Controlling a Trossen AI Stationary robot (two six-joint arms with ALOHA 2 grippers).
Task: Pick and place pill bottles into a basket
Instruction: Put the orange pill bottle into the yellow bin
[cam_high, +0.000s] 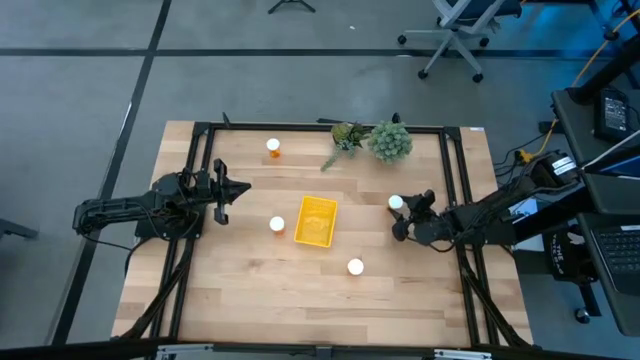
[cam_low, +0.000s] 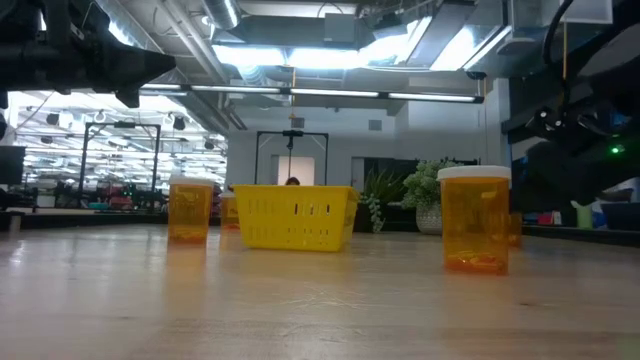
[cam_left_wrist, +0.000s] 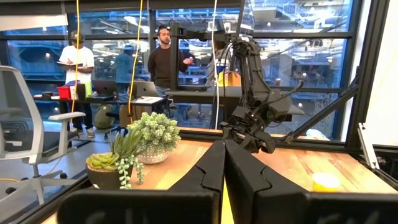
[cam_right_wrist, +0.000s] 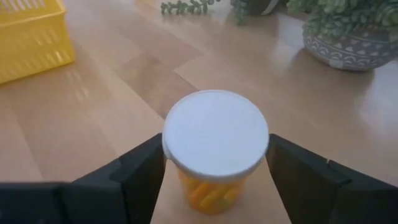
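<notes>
Round white-capped orange pill bottle (cam_right_wrist: 215, 149)

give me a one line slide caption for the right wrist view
Right gripper open around an upright pill bottle, fingers flanking its white cap, the yellow basket and a potted plant beyond.

Light wood table (cam_high: 250, 290), 4 pill bottles (cam_high: 277, 225) upright, yellow basket (cam_high: 316, 221) mid, 2 potted plants (cam_high: 389, 141) at far edge
</notes>
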